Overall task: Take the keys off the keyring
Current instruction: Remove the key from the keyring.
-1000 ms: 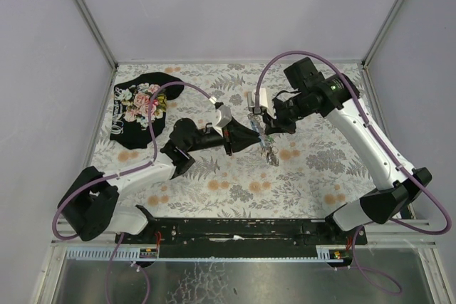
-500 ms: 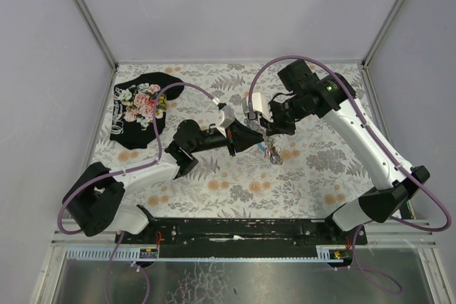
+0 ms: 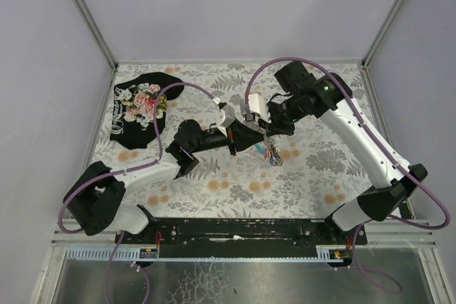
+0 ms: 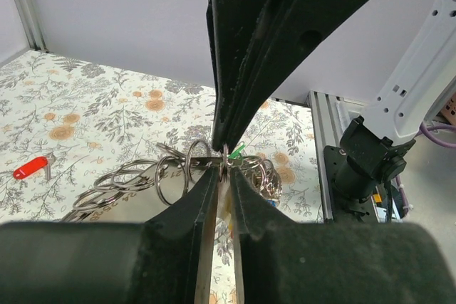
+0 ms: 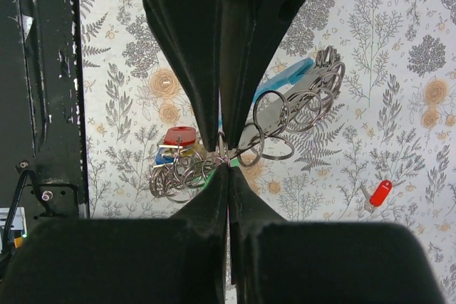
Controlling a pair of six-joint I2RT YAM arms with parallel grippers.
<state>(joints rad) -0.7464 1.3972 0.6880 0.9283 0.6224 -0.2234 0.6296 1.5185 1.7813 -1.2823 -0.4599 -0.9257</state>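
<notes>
The keyring [image 3: 265, 140] hangs between my two grippers above the floral table. My left gripper [image 3: 255, 137] is shut on one thin silver ring [image 4: 224, 159] from the left. My right gripper [image 3: 268, 132] is shut on the same ring [image 5: 224, 149] from the right, its tips meeting mine. The keys [image 3: 272, 153] dangle below in a cluster with a red head [image 5: 179, 135], a green head [image 4: 239, 151] and several rings [image 5: 174, 174]. The light-blue fob [image 5: 292, 72] with more rings [image 4: 121, 183] trails off to one side.
One loose red-headed key [image 5: 376, 194] lies on the table apart from the bunch; it also shows in the left wrist view [image 4: 32, 169]. A black floral cloth [image 3: 139, 108] lies at the far left. Metal frame posts [image 3: 85, 12] stand at the table corners.
My left gripper has stayed almost in place and closed slightly on the ring beside the right gripper. The right gripper has shifted slightly left. The key cluster still hangs below them.
</notes>
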